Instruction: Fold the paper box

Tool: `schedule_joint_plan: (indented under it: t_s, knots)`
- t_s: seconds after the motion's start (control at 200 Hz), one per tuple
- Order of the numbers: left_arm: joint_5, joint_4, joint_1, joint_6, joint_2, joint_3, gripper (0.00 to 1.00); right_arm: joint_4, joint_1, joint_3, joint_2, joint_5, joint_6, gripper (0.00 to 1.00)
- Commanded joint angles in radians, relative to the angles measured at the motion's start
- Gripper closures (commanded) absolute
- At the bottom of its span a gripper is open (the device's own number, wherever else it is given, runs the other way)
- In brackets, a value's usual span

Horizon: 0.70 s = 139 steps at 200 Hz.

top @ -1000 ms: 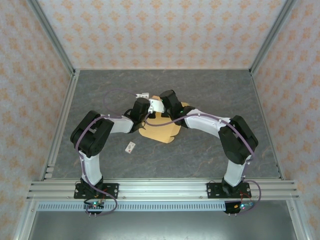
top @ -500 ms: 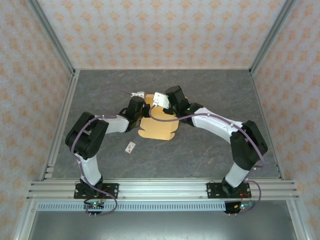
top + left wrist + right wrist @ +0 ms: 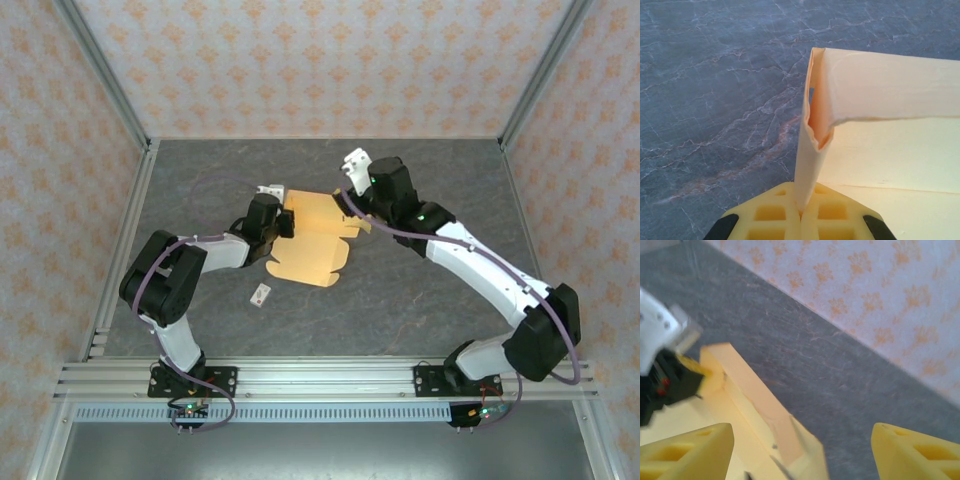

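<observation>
Toward the far middle of the grey table [image 3: 430, 290], the paper box [image 3: 318, 250] lies as a partly formed sheet. Its base panel is flat on the surface, while the far edge and the left end stand raised. The left gripper [image 3: 284, 222] is clamped on the upright flap at the box's left end; in the left wrist view its fingers [image 3: 747, 220] meet on the thin cardboard. The right gripper [image 3: 802, 432] hovers over the far right part of the box, jaws set wide apart with nothing gripped between them, and appears clear of the cardboard. A small white tag [image 3: 261, 294] lies on the table near the box's near-left side, apart from it. Judged from this layout, the step in hand is forming the side walls: one end is pinned, and the long far wall is raised but not locked. The next move likely calls for the right gripper to take hold of the far wall or the right-end flap and fold it inward, with the left grip serving as the anchor. Thin cardboard tends to spring back or crease, so the fold should follow the scored line.
</observation>
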Motion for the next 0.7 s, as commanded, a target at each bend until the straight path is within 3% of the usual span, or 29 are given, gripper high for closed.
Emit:
schedule_joint_plan:
  t_s: [0.0, 0.11, 0.33, 0.435, 0.691]
  knots:
    - [0.02, 0.024, 0.002, 0.045, -0.04, -0.014, 1.0, -0.141, -0.004, 0.095, 0.059, -0.049, 0.393, 0.26]
    - [0.013, 0.034, 0.003, 0.057, -0.043, -0.022, 1.0, -0.236, -0.007, 0.17, 0.133, -0.057, 0.55, 0.26]
    - [0.016, 0.096, 0.002, 0.075, -0.04, -0.051, 1.0, -0.166, -0.032, 0.129, 0.179, -0.16, 0.772, 0.3]
    - [0.017, 0.128, 0.002, 0.083, -0.05, -0.069, 1.0, -0.118, -0.033, 0.109, 0.212, -0.22, 0.835, 0.32]
    - [0.033, 0.147, -0.001, 0.097, -0.044, -0.076, 1.0, -0.074, -0.043, 0.074, 0.266, -0.2, 0.888, 0.3]
